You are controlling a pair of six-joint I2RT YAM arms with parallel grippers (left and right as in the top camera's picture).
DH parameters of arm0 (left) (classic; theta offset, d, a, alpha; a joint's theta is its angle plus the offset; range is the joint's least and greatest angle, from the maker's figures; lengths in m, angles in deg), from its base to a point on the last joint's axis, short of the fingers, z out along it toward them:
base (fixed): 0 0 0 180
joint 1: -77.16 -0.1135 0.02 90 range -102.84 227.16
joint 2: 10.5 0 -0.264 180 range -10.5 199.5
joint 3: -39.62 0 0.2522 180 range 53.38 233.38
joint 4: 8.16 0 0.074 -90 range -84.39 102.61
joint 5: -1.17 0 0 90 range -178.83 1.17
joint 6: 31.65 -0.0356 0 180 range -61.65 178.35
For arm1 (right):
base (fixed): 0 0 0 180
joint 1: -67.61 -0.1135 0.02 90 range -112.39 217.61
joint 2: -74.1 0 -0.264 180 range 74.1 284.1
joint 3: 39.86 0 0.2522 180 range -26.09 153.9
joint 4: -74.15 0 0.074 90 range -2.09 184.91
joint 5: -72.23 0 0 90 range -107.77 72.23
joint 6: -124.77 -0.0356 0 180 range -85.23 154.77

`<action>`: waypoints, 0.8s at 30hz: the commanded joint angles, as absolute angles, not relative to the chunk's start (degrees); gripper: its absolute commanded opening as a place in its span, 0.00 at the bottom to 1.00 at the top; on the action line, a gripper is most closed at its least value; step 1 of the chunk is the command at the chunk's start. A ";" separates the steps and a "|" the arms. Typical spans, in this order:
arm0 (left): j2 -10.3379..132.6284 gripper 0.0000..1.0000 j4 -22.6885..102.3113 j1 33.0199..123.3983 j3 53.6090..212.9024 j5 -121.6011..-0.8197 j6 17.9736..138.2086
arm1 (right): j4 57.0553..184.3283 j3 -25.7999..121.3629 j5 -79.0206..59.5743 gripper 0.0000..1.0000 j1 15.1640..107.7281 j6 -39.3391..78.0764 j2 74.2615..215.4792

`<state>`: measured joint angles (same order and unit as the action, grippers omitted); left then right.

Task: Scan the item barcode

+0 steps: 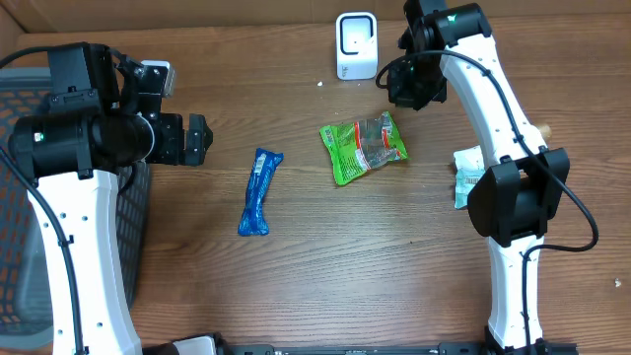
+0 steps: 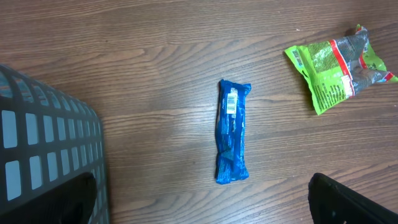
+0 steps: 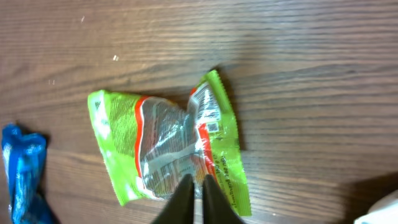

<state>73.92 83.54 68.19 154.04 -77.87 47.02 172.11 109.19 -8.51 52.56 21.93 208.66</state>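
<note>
A crumpled green snack bag (image 1: 363, 146) lies flat on the wooden table, in front of the white barcode scanner (image 1: 356, 44) that stands at the back edge. My right gripper (image 3: 196, 182) hovers above the bag, shut with nothing between its fingers; in the overhead view the right gripper (image 1: 409, 87) sits right of the scanner, apart from the bag (image 3: 165, 149). A blue wrapped bar (image 2: 232, 132) lies left of the bag, its white barcode label facing up. My left gripper (image 2: 204, 194) stands wide open and empty, short of the bar's near end.
A grey mesh basket (image 2: 43, 137) stands at the table's left side, beside the left arm. A white and teal packet (image 1: 467, 177) lies at the right, partly under the right arm. The blue bar (image 1: 259, 192) rests mid-table.
</note>
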 commanded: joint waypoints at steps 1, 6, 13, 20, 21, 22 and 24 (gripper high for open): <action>74.16 1.00 83.34 68.19 154.39 -77.38 46.76 | 170.54 106.65 -4.88 0.04 52.23 22.58 208.55; 74.16 1.00 83.34 68.19 154.39 -77.38 46.76 | 163.94 98.68 -4.51 0.04 51.23 21.40 208.75; 74.16 1.00 83.36 68.19 154.39 -77.38 46.76 | 155.46 92.56 -0.95 0.04 50.57 23.06 208.75; 74.16 1.00 83.32 68.19 154.39 -77.38 46.76 | 153.66 92.18 -1.17 0.04 49.57 24.40 208.75; 74.16 1.00 83.34 68.19 154.37 -77.38 46.76 | 152.92 91.70 -1.19 0.04 49.54 24.40 208.77; 74.16 1.00 83.32 68.19 154.39 -77.38 46.76 | 151.70 90.61 -1.19 0.04 49.57 24.37 208.77; 74.16 1.00 83.34 68.19 154.37 -77.38 46.76 | 149.66 88.34 -1.17 0.04 49.57 24.33 208.77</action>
